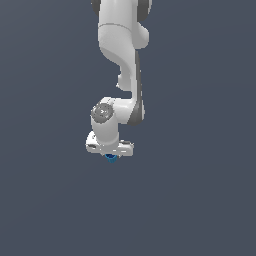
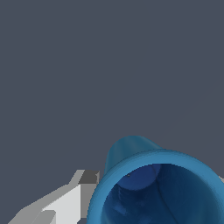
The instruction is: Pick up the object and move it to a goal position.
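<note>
The object is a small bright-blue cup (image 1: 111, 158) that shows just under the white hand, mostly hidden by it. In the wrist view the cup (image 2: 131, 151) fills the space between the fingers, its darker hollow top facing the camera. My gripper (image 1: 110, 154) points down at the end of the white arm. One grey-white finger (image 2: 70, 199) rests against the cup's side, and a sliver of the other finger (image 2: 221, 178) shows on the opposite side. The jaws stand closed on the cup.
A plain dark grey-blue surface (image 1: 200, 200) lies all around. No other object or marker shows in either view.
</note>
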